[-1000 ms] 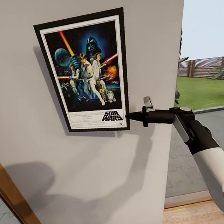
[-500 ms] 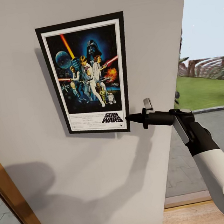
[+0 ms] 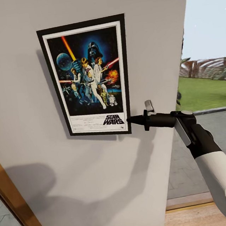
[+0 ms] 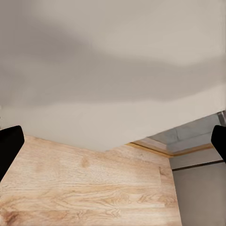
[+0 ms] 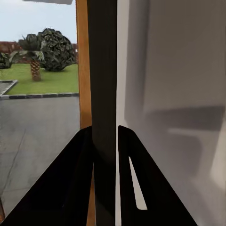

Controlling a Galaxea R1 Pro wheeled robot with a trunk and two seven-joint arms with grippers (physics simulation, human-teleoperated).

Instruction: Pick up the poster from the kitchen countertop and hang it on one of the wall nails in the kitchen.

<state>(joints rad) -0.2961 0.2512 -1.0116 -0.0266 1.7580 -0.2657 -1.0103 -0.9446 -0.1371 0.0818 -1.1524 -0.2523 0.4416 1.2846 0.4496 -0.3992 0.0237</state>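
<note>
Black-framed poster (image 3: 88,77) just off wall (image 3: 26,103); right tool (image 3: 129,119) pinching lower-right edge.

a pale grey wall (image 3: 101,186) takes up most of the frame, with soft shadows across its lower half. a wooden door frame (image 3: 18,207) slants at lower left. at right, a green lawn (image 3: 203,95) lies under pale sky (image 3: 209,14), with grey paving (image 3: 192,174) below it. light wood floor (image 4: 89,188) runs along the bottom.
</note>
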